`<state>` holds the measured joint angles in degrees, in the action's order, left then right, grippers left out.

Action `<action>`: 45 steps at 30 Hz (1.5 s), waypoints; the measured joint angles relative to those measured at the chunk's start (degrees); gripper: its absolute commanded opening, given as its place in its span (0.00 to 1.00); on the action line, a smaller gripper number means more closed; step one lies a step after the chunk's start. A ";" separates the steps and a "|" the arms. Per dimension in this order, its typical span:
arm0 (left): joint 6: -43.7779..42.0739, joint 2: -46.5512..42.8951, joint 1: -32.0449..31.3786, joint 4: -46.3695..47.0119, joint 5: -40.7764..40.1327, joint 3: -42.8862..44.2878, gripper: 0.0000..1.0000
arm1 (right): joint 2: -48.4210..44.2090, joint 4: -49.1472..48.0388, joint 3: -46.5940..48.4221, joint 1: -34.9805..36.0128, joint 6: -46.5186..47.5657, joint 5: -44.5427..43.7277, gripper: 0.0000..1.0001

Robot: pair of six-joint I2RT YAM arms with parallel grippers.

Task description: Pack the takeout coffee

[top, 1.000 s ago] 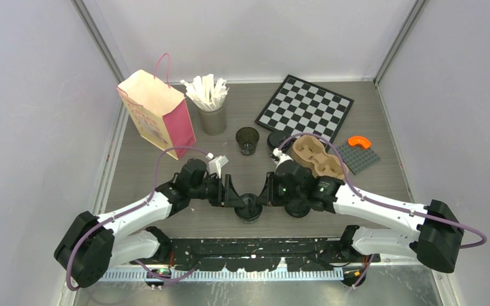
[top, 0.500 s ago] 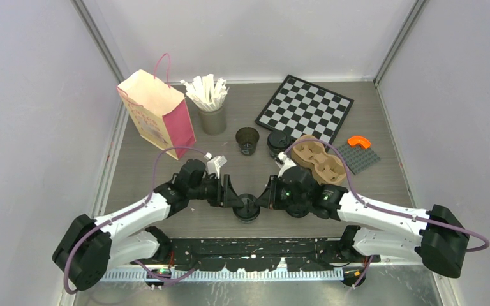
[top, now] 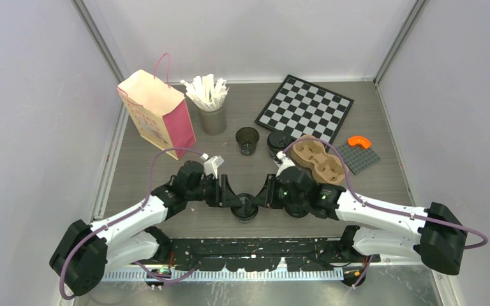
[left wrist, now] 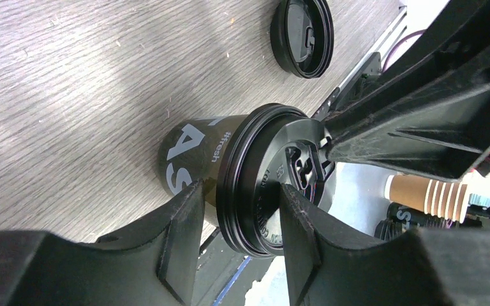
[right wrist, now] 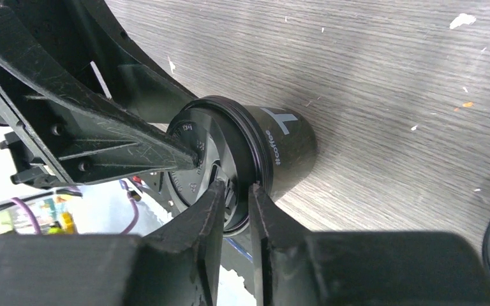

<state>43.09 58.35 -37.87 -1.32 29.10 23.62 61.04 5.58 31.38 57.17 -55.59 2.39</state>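
At the far left stands a pink paper bag, then a grey cup of stirrers, an open black cup, a chessboard and a pulp carrier. Both arms reach low and inward to the lidded black cup, upright at the near middle. The left gripper straddles its rim, jaws moderately apart; I cannot tell whether it grips. The right gripper is at the rim, jaws slightly apart and opening, crowding the left's fingers.
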 measured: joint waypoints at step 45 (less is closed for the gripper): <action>1.29 2.19 -0.42 3.45 0.37 -0.20 0.45 | 2.86 7.87 4.46 4.74 -0.98 -0.33 0.45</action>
<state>44.38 60.53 -38.28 2.13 29.47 23.42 63.90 13.45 35.83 61.91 -56.58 2.07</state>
